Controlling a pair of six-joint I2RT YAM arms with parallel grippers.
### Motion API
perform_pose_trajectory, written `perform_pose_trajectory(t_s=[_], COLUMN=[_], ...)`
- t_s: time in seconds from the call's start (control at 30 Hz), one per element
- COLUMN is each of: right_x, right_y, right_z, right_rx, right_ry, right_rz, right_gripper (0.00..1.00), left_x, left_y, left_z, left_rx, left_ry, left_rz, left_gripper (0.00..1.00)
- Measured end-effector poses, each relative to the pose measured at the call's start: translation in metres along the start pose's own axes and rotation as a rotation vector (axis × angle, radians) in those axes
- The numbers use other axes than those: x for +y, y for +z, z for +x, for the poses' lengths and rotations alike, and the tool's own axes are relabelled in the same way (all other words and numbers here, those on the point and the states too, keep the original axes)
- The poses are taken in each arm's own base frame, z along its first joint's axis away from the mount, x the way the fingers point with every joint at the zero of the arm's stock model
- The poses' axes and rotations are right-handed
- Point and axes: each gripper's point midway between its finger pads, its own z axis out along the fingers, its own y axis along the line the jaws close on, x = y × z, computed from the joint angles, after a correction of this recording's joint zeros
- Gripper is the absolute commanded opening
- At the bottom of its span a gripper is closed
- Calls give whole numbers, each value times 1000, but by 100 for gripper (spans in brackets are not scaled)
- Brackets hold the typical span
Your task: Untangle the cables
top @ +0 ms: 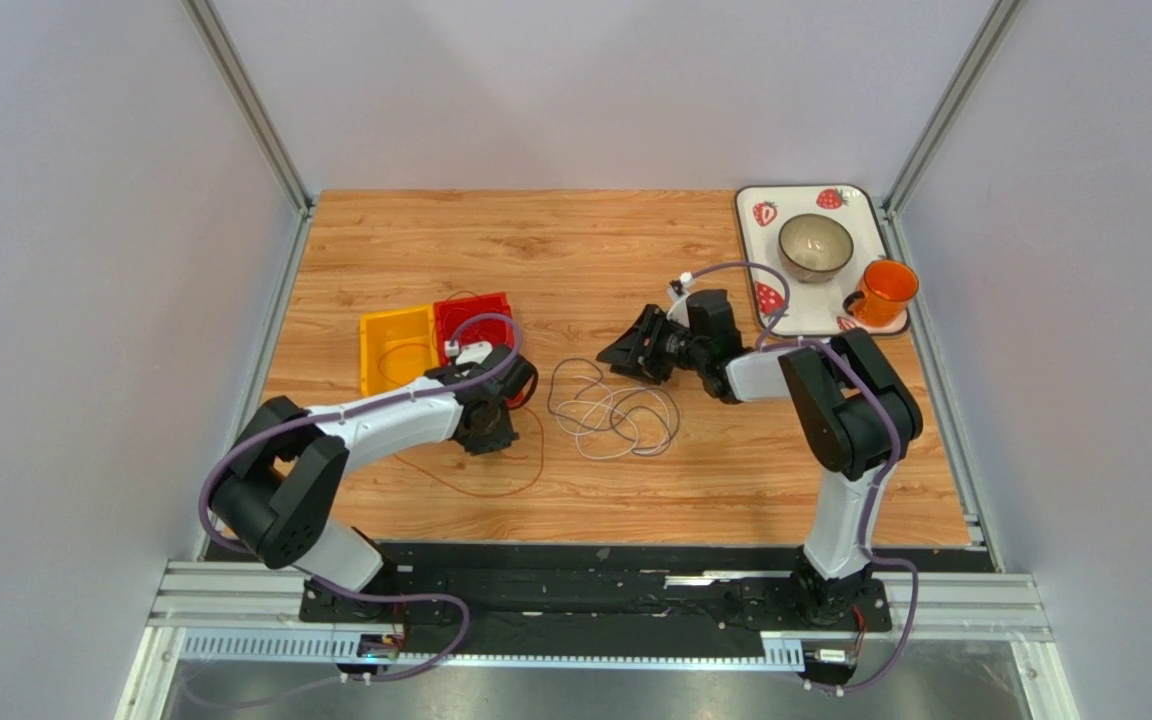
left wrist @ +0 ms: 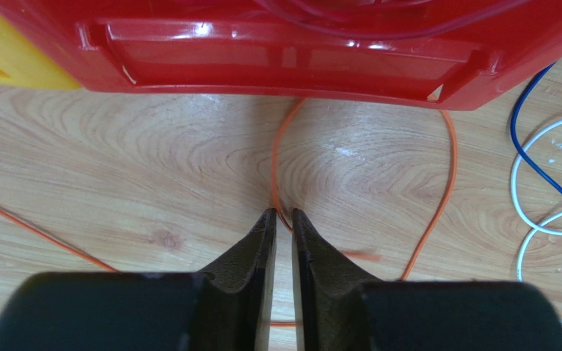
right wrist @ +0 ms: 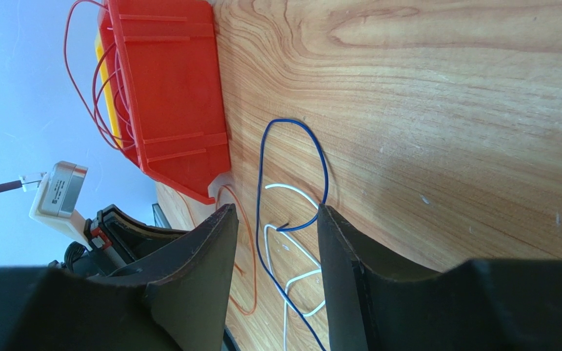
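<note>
A tangle of thin white cables [top: 620,417] with a blue cable lies mid-table. An orange cable [top: 515,477] loops on the wood in front of the red bin [top: 474,318], which holds more red wire. My left gripper [top: 512,384] is low by the bin's near wall. In the left wrist view its jaws [left wrist: 282,216] are closing on the orange cable [left wrist: 449,168] at the tips. My right gripper [top: 624,354] is open just right of the tangle. In the right wrist view it [right wrist: 276,212] hovers over the blue cable [right wrist: 324,168] and a white cable [right wrist: 291,189], holding nothing.
A yellow bin [top: 394,348] adjoins the red bin on the left. A strawberry-print tray [top: 755,203] at the back right holds a grey bowl [top: 815,245], with an orange cup [top: 883,290] at its edge. Metal frame rails line both table sides.
</note>
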Motion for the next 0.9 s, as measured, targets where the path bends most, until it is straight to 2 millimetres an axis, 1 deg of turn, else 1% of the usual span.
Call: perform_pose_trajectory(t_s=[0.03, 0.1, 0.17, 0.43, 0.5, 0.53, 0.6, 0.67, 0.77, 0.87, 0.9], right_x=[0, 0, 0, 1, 2, 2, 2, 2, 2, 3, 3], right_y=[0, 0, 0, 0, 0, 0, 0, -1, -1, -1, -1], right_z=[0, 0, 0, -1, -2, -2, -2, -2, -2, -2, -2], right_rx=[0, 0, 2, 1, 1, 0, 0, -1, -1, 0, 0], right_ry=[1, 6, 7, 11, 11, 12, 12, 12, 15, 16, 18], right_rz=[-2, -4, -7, -17, -19, -19, -20, -21, -21, -24, -24], right_gripper=[48, 48, 48, 48, 48, 48, 47, 47, 47, 47, 47], left_x=[-1, -3, -3, -1, 3, 4, 4, 2, 1, 16, 22], left_y=[0, 1, 1, 0, -7, -15, -37, -72, -143, -206, -221], left_z=[-1, -2, -3, -6, -8, -12, -26, -50, -96, -130, -137], left_rx=[-3, -9, -16, -31, -34, -47, -90, -170, -335, -477, -508], left_ry=[-2, -6, -9, 4, 20, 23, 29, 20, -24, -75, -86], left_rz=[4, 10, 13, 6, -2, 0, 21, 67, 165, 222, 228], left_gripper=[18, 11, 0, 0, 0, 0, 0, 0, 0, 0, 0])
